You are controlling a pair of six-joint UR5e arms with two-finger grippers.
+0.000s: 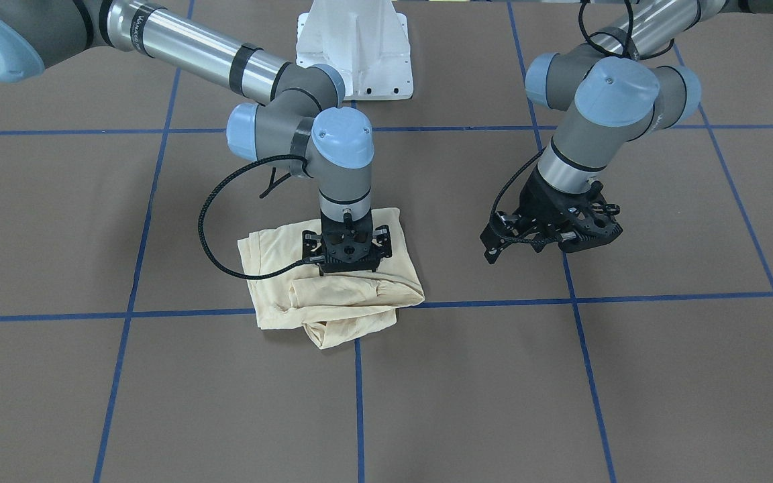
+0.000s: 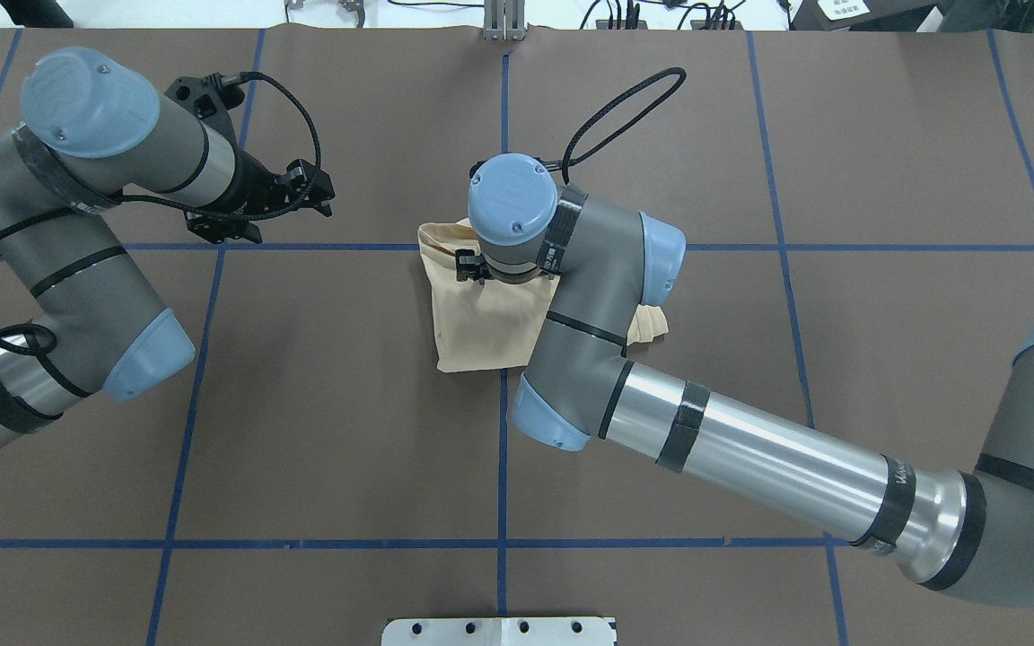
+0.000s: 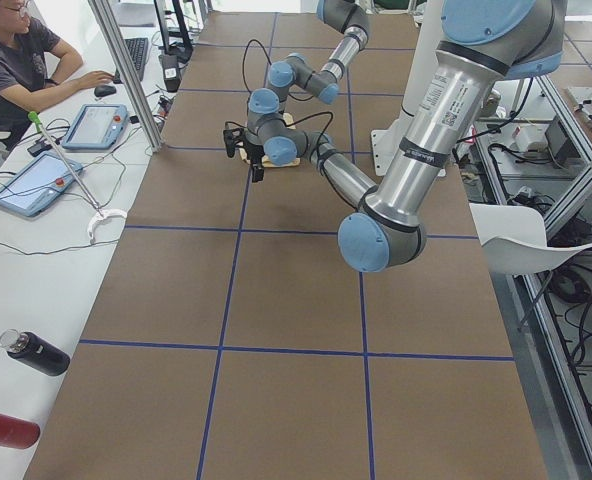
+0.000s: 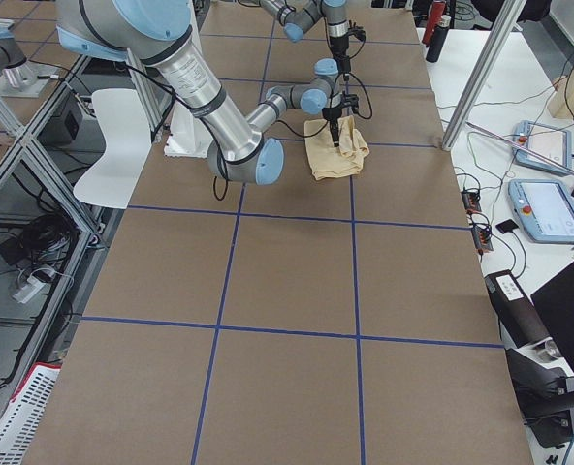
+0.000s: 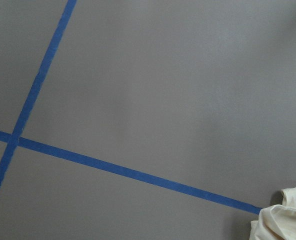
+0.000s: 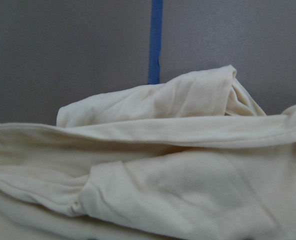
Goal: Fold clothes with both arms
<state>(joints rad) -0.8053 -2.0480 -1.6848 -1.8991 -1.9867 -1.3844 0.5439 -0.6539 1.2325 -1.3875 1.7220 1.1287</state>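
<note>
Shirt (image 1: 333, 295): cream-yellow, bunched into a rough folded bundle, lying on the brown table (image 1: 561, 389) near the middle, over a crossing of the blue tape lines (image 1: 494, 303). A loose fold sticks out at the edge nearest the front camera.

Your right gripper (image 1: 346, 258) points straight down onto the top of the bundle, at the cloth. Its fingertips stand wide open and do not pinch fabric. The right wrist view is filled with creased folds, with a tape line behind them.

Your left gripper (image 1: 517, 249) hangs tilted above bare table, well apart from the shirt on the robot's left. Its fingers look parted, with nothing between them. The left wrist view shows table, a tape crossing, and one corner of the shirt at the lower right edge.

White pedestal base (image 1: 354, 47) sits at the back.
</note>
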